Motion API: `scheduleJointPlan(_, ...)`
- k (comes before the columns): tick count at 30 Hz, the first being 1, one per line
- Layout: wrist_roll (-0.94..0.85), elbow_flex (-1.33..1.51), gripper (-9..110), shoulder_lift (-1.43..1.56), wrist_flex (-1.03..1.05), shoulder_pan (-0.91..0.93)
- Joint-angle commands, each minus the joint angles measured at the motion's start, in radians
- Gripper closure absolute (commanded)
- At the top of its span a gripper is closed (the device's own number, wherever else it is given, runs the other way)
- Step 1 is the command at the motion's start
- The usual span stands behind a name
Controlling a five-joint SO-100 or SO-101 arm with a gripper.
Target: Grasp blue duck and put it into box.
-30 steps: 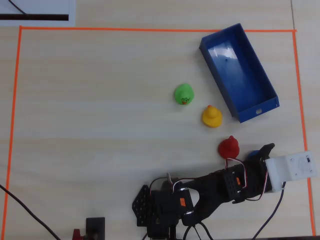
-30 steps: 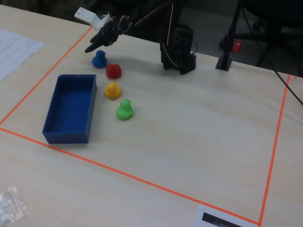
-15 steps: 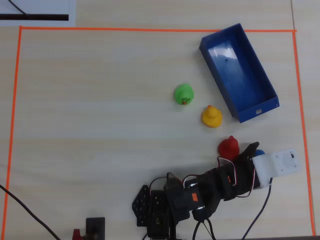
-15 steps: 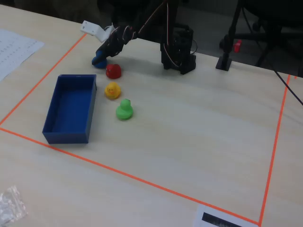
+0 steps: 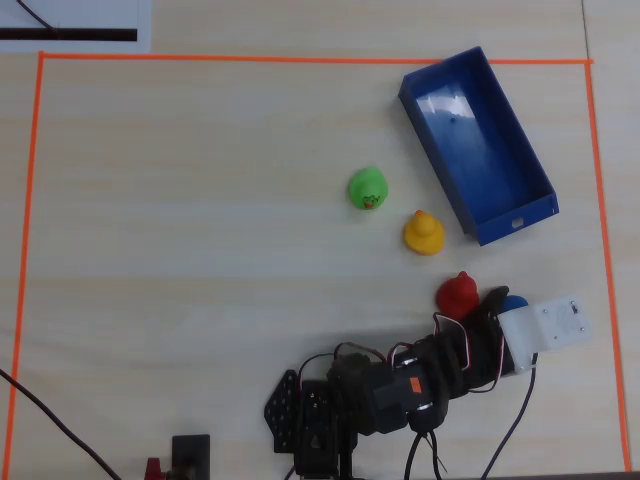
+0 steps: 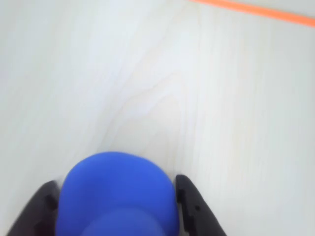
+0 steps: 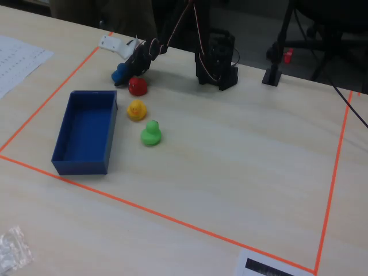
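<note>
The blue duck (image 6: pixel 115 196) sits on the table between my gripper's (image 6: pixel 114 183) two black fingers (image 6: pixel 189 201), which stand close against its sides; the gripper reads as open around it. In the overhead view only a sliver of the blue duck (image 5: pixel 515 302) shows at the lower right, under the gripper (image 5: pixel 503 305). In the fixed view the gripper (image 7: pixel 123 76) is low over the blue duck (image 7: pixel 119 73) at the far left. The box (image 5: pixel 440 165) lies open and empty at the overhead view's upper right, and the box (image 7: pixel 80 167) is near left in the fixed view.
A red duck (image 5: pixel 458 293) sits right beside the gripper, with a yellow duck (image 5: pixel 423 233) and a green duck (image 5: pixel 368 187) further on. Orange tape (image 5: pixel 598 180) frames the work area. The arm's base (image 5: pixel 320 420) stands at the bottom edge.
The gripper has come down from above and beyond the blue duck and now sits around it beside the red duck. The ducks and the box have not moved.
</note>
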Motion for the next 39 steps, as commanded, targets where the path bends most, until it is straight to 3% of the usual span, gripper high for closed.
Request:
scheduleJointPlan(1,0.003,-0.015,101,-0.006,-0.011,0.020)
scheduleJointPlan(7,0.018,-0.026,101,0.040,0.060,0.015)
scheduleJointPlan(12,0.118,-0.097,101,0.193,0.290,-0.034)
scheduleJointPlan(20,0.324,-0.348,101,0.411,0.772,-0.321)
scheduleJointPlan(23,0.400,-0.480,101,0.407,0.857,-0.433)
scheduleJointPlan(29,0.488,-0.660,101,0.275,0.819,-0.586)
scheduleJointPlan(37,0.471,-0.773,101,0.044,0.655,-0.646)
scheduleJointPlan(39,0.469,-0.825,95,-0.011,0.653,-0.646)
